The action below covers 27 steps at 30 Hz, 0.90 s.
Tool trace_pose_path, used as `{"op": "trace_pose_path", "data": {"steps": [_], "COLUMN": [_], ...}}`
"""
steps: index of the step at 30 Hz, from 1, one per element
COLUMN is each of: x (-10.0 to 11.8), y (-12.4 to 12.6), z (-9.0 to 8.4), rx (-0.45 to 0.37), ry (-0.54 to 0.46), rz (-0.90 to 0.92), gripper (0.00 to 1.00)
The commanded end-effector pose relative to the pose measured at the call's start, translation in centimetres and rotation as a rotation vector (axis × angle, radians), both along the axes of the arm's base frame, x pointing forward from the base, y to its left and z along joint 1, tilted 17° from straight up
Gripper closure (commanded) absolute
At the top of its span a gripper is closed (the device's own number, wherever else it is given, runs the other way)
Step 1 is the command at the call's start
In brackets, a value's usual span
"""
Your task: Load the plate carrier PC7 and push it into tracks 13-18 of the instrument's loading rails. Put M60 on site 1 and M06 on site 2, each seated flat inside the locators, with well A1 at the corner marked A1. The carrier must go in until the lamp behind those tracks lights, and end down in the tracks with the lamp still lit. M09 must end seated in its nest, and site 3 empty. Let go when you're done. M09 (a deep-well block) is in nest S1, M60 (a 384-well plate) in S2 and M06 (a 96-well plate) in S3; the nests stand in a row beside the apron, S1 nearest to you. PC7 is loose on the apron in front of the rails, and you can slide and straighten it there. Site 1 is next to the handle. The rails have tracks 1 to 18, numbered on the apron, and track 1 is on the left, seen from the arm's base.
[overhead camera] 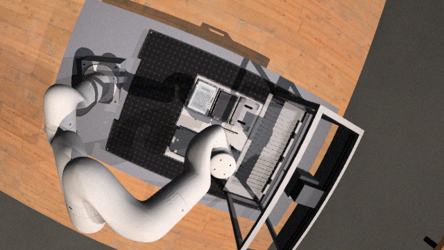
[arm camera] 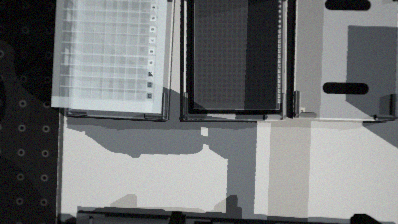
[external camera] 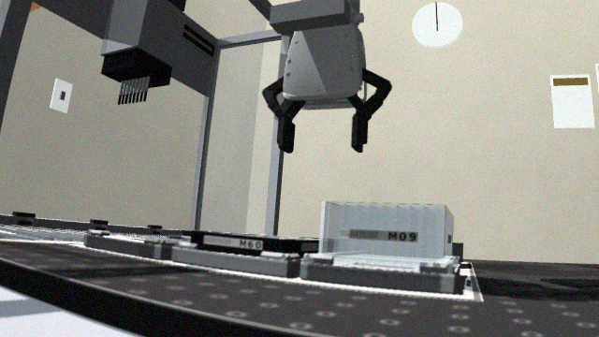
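Hanging high over the nest row, the gripper (external camera: 322,135) has its fingers (external camera: 285,136) spread to full width with nothing between them, well above M60 (external camera: 253,243) in the exterior view. M09 (external camera: 385,229), the tall pale block, sits in the nest nearest the camera, its label facing out; M60, dark and low, sits in the next nest just beyond it. From the wrist view, M09 (arm camera: 107,52) is left, M60 (arm camera: 235,55) is just right of it, and right of M60 the third nest (arm camera: 310,60) shows bare grey floor with two dark slots. Below M60 in that view lies the pale apron (arm camera: 150,170), crossed by shadows, and PC7's edge (arm camera: 150,217) runs along the bottom of the frame. From the top view, the arm (overhead camera: 146,208) covers most of PC7 (overhead camera: 177,142), which lies beside the nests; the rails (overhead camera: 274,146) lie beyond M60, under the white frame (overhead camera: 305,146).
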<state>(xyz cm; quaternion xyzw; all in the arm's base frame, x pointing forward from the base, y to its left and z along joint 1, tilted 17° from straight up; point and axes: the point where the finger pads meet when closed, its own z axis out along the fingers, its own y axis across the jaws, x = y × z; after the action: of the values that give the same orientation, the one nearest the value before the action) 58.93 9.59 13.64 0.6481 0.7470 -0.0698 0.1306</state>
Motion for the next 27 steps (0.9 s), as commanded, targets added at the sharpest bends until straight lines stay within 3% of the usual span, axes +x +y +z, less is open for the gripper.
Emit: {"op": "trace_pose_path", "data": {"steps": [1,27], "x": [-0.2,-1.9], "y": [2.3,12.3], "z": [-0.5,-3.5], "rx": [0.0,0.001], "ry": [-0.004,-0.003], "rz": [0.0,0.0], "gripper": [0.0,0.0]}}
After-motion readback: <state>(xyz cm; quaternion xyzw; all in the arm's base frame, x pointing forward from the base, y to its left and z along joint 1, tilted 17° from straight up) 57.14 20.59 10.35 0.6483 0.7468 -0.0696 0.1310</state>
